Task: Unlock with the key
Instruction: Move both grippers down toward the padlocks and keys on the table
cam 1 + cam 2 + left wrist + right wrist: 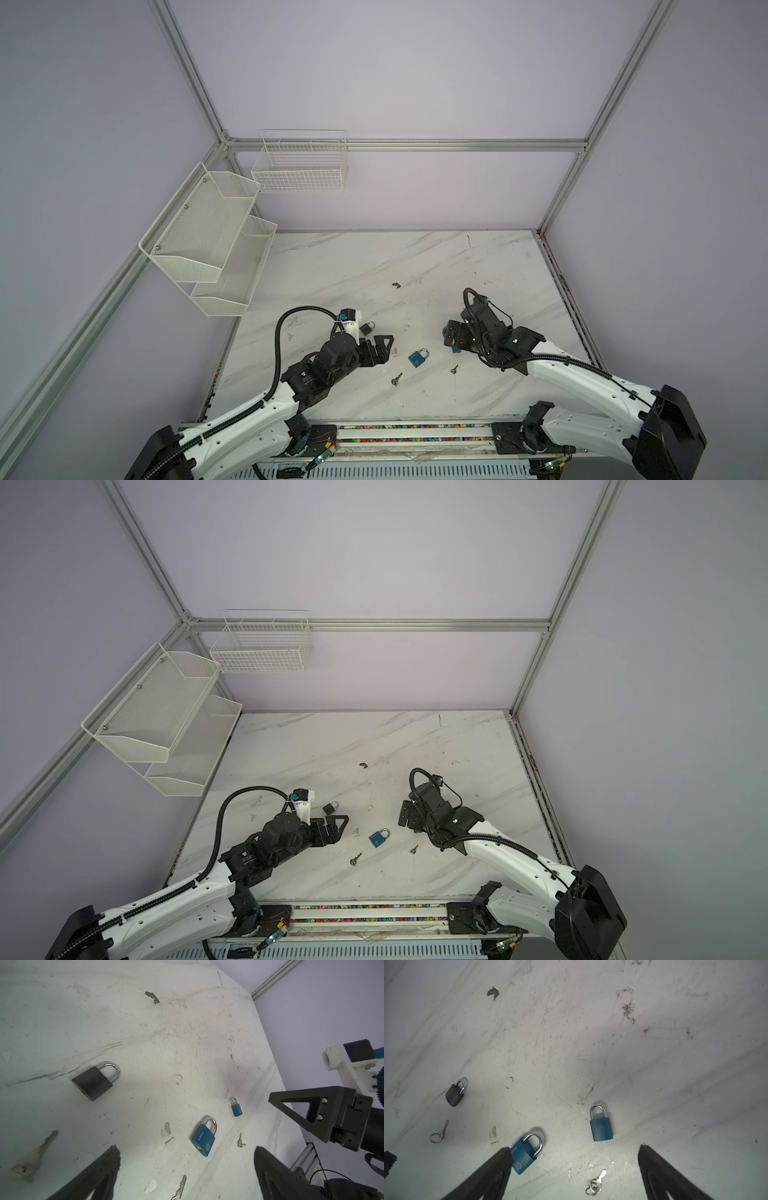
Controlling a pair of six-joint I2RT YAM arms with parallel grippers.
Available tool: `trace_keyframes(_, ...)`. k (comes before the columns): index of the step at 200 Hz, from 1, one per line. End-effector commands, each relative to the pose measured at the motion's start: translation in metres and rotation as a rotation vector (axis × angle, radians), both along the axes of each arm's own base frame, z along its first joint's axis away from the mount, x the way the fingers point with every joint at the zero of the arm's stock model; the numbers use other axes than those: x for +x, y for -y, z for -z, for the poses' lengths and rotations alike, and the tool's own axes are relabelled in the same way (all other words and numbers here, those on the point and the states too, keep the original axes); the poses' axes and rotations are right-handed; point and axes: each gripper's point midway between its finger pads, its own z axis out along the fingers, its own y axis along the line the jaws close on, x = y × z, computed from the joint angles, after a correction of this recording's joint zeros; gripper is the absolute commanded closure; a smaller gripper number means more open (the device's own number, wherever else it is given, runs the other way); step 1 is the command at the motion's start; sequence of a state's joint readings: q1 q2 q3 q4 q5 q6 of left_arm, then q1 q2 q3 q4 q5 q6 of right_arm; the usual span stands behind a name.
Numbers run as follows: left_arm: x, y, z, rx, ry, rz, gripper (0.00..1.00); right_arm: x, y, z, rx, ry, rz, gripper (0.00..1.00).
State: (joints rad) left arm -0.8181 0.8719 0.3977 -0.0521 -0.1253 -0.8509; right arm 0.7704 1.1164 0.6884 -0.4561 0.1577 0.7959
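Your left fingers (97, 1176) gape empty, black padlock (93, 1082) just ahead. A key (396, 379) and the blue padlock (417, 357) lie between both pairs. Your right fingers (660, 1174), spread and empty too, frame a ringed key (596, 1185); lying flat, it may skid or fit another lock.

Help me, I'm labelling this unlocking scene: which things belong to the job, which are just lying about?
Job: black padlock, large blue padlock, small blue padlock, small key, brass-coloured key, key on large ring.
Lying about: wire basket, mesh shelf.
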Motion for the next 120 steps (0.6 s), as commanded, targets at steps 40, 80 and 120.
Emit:
trace_keyframes(40,0.016,0.051,-0.056,-0.089,0.145,0.05,0.0,-0.037,0.001,0.04,-0.101,-0.08,0.081,0.08)
trace_keyframes(80,0.013,0.057,-0.047,-0.073,0.124,0.06,0.0,-0.049,-0.006,0.061,-0.195,-0.131,0.034,0.18)
trace_keyframes(120,0.012,0.054,-0.048,-0.076,0.13,0.054,0.0,-0.057,0.002,0.068,-0.276,-0.152,0.036,0.25)
